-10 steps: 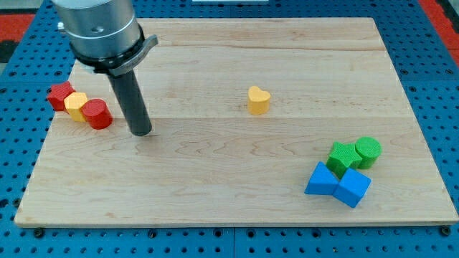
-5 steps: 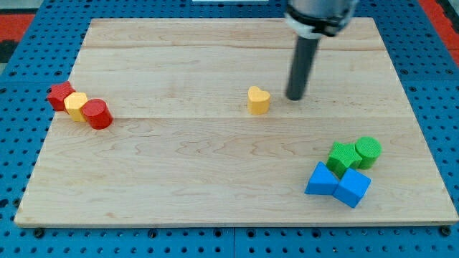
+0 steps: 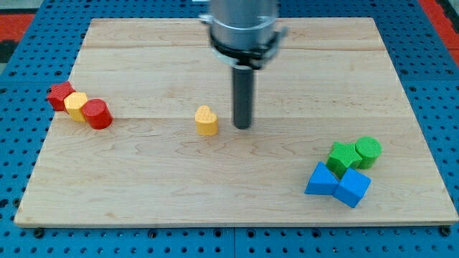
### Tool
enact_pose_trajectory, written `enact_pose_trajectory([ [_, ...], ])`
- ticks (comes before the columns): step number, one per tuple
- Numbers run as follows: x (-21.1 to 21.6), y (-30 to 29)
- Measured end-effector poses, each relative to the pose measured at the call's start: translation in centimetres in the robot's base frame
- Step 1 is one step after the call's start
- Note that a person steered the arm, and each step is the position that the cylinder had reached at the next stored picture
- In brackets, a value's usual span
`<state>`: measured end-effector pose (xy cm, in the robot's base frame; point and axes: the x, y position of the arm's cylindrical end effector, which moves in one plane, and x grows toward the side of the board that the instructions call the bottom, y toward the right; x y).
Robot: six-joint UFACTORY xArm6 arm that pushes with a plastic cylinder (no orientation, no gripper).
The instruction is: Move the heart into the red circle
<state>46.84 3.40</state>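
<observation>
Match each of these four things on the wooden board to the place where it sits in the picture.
Things:
1. yellow heart
2. red circle
3. green circle
4. my tip

Places:
A. far right of the view, by the blue blocks
B. just right of the heart, near the board's middle
C. left edge, end of a three-block row
D. near the middle, left of the rod

Pairs: 1-D, 2-C, 3-A, 4-B

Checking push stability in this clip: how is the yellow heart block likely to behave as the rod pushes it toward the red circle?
The yellow heart looks squat and flat-based, so it should probably slide rather than tip or roll. Its lobed outline may let it rotate off my tip, which sits just to its right in the view. The smooth wooden board suggests little resistance on the way to the red circle.
</observation>
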Motion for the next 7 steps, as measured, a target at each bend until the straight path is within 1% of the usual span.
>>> enact_pose_trajectory([
  [1,-0.5,-4.7],
  [2,-4.2,-11.6],
  [3,-5.8,-16.7],
  [4,-5.1,-11.0],
  [5,-2.8,-13.3],
  [6,-2.7,-19.1],
  [7,-3.1,-18.4],
])
